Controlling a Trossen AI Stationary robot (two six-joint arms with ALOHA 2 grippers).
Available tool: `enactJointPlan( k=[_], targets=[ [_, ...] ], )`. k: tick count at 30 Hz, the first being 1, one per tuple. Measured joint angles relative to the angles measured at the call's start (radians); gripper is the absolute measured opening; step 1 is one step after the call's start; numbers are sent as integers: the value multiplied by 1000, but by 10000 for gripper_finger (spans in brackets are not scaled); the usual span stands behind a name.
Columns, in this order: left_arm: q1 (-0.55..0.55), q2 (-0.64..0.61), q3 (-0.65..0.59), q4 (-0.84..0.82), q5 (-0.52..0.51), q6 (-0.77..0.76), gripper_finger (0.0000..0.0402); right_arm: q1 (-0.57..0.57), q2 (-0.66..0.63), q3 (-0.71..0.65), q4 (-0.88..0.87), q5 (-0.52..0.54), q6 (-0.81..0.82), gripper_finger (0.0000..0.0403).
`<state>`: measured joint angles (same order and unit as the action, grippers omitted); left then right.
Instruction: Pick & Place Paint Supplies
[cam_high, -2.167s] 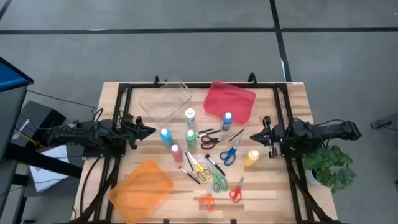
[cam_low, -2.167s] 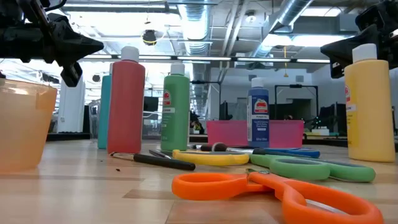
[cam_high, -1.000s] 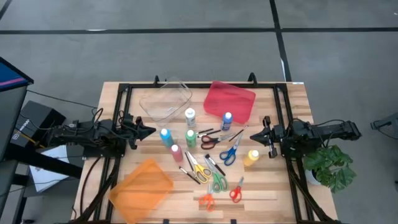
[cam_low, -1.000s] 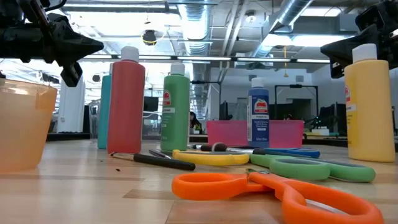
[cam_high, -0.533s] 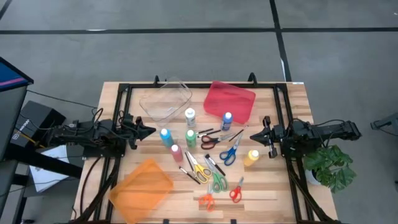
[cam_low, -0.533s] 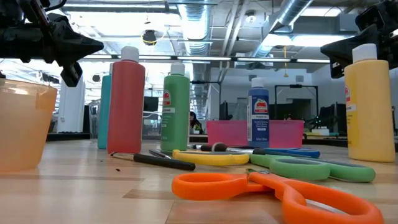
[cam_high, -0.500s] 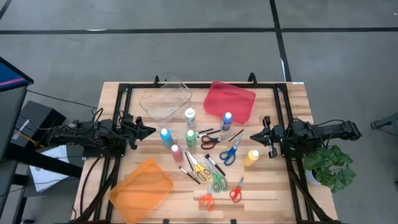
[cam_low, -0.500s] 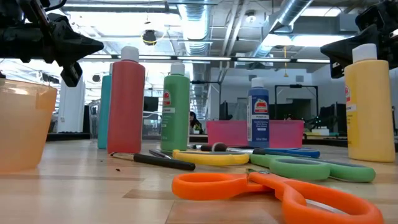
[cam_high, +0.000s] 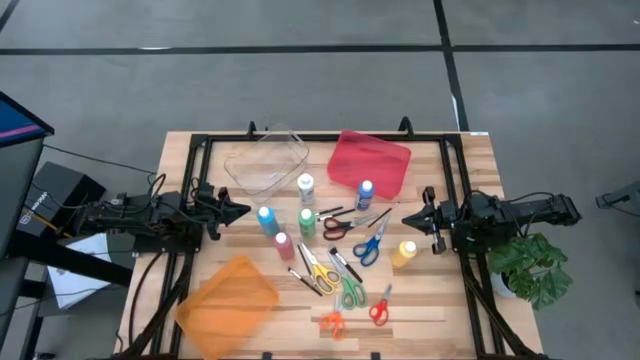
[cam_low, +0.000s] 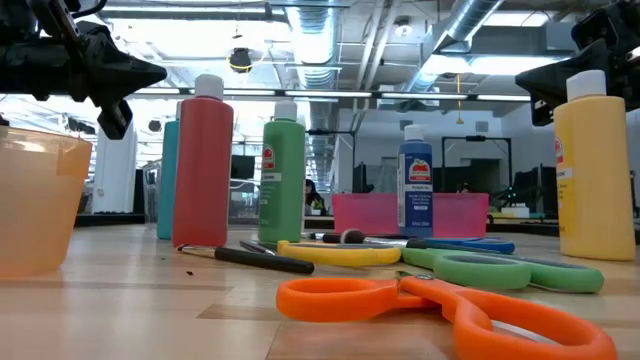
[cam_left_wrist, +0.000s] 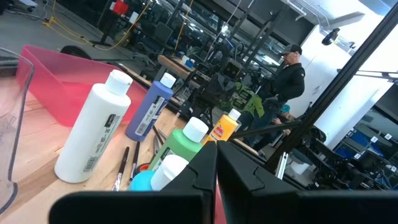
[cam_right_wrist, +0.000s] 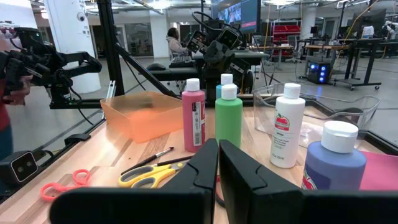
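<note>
Six upright white-capped paint bottles stand on their bases mid-table: white (cam_high: 305, 186), dark blue (cam_high: 365, 192), light blue (cam_high: 266, 218), green (cam_high: 306, 222), pink (cam_high: 283, 246) and yellow (cam_high: 405, 254). My left gripper (cam_high: 245, 209) hovers shut at the table's left, pointing level toward the light blue bottle and apart from it. My right gripper (cam_high: 404, 217) hovers shut at the right, just beyond the yellow bottle. In the left wrist view the shut fingers (cam_left_wrist: 216, 155) face the light blue bottle (cam_left_wrist: 93, 134) and the green bottle (cam_left_wrist: 180, 146). The right wrist view shows the pink bottle (cam_right_wrist: 193, 118) and the green bottle (cam_right_wrist: 229, 121).
A clear bin (cam_high: 266, 160) and a red bin (cam_high: 370, 163) sit at the far side, an orange bin (cam_high: 230, 298) at the near left. Several coloured scissors (cam_high: 347, 290) and paintbrushes (cam_high: 302, 277) lie among the bottles. A plant (cam_high: 530, 268) stands off the right edge. A person (cam_left_wrist: 289, 74) stands beyond the table.
</note>
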<state>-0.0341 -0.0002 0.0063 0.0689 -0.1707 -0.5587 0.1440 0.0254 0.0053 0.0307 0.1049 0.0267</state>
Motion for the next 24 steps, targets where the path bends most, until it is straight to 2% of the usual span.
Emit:
enactJointPlan(
  k=[20, 24],
  targets=[
    [0, 49, 0, 47, 0, 0, 6, -1, 0, 0, 20, 0, -6, 13],
    [0, 74, 0, 54, 0, 0, 6, -2, 0, 0, 44, 0, 73, 13]
  ],
)
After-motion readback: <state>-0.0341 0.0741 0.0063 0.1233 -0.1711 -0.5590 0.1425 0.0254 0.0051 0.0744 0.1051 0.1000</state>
